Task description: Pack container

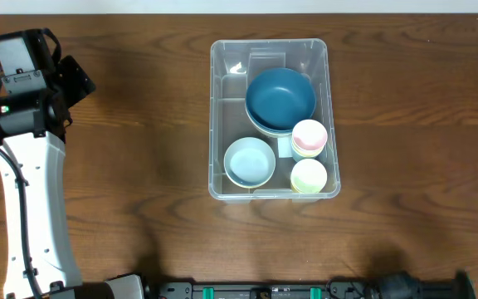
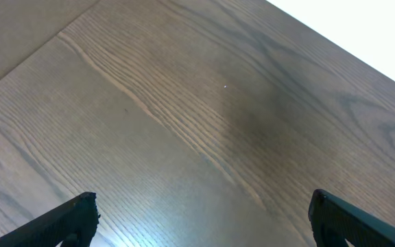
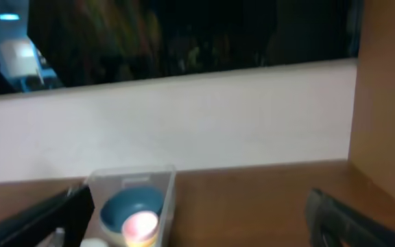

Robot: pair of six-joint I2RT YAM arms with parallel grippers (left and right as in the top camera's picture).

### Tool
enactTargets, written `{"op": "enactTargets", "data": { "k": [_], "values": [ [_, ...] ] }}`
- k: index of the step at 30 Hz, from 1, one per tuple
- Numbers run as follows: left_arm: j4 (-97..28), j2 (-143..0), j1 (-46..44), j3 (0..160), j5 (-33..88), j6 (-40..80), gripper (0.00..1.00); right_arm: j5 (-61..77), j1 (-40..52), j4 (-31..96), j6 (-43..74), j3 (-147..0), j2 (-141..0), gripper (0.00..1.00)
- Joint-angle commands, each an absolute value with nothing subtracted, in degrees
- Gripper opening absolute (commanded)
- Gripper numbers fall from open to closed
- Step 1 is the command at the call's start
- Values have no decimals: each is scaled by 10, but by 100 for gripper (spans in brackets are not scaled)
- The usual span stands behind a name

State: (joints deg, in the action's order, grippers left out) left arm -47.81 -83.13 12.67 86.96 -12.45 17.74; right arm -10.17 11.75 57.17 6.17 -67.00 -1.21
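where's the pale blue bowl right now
In the overhead view the pale blue bowl sits in the lower-left corner of the container, below the dark blue bowl and left of the yellow-green cup.

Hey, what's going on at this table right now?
A two-armed robot is packing a clear container. Four bowls already sit inside it: a dark blue bowl, a light blue bowl, a small pink bowl and a pale yellow-green bowl. Neither arm is handling anything. The left hand is open over the wooden table, off to the container's left. The right hand is also open and empty, set back from the container.
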Motion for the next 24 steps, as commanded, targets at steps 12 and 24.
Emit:
{"op": "enactTargets", "data": {
  "k": [12,24],
  "values": [
    [-480,-827,129,880,-133,172,98,-30,111,12,-18,-244,-11,99],
    [-480,-827,129,880,-133,172,98,-21,113,-262,-18,-13,-11,99]
  ]
}}
